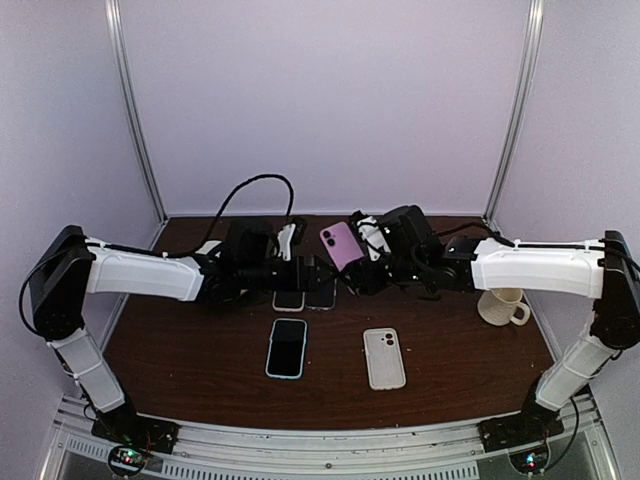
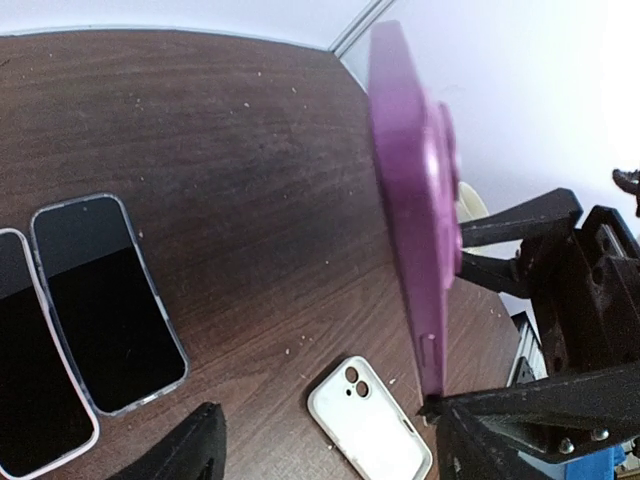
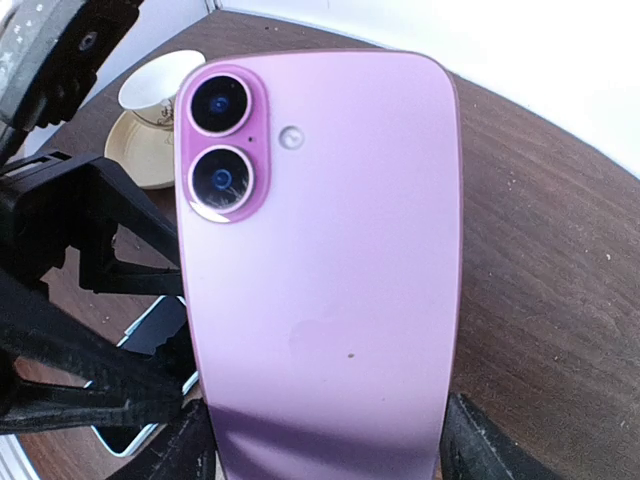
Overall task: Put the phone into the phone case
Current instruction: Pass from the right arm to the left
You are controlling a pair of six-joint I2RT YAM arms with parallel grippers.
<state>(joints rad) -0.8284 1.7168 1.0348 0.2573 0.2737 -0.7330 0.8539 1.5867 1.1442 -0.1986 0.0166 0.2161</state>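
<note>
The pink phone (image 1: 340, 244) is held upright above the far middle of the table, its back and two camera lenses filling the right wrist view (image 3: 320, 280). My right gripper (image 1: 358, 272) is shut on its lower end, one finger on each long edge (image 3: 320, 460). In the left wrist view the phone shows edge-on (image 2: 412, 200). My left gripper (image 1: 312, 270) is open and empty (image 2: 325, 455), close beside the phone's lower end. The empty white phone case (image 1: 384, 357) lies flat, inside up, on the near table (image 2: 368, 420).
A phone in a blue-edged case (image 1: 287, 347) lies left of the white case. Two more dark-screened phones (image 1: 304, 297) lie under the grippers (image 2: 110, 300). A cream mug (image 1: 503, 305) stands at the right. A cream cup (image 3: 150, 110) shows in the right wrist view.
</note>
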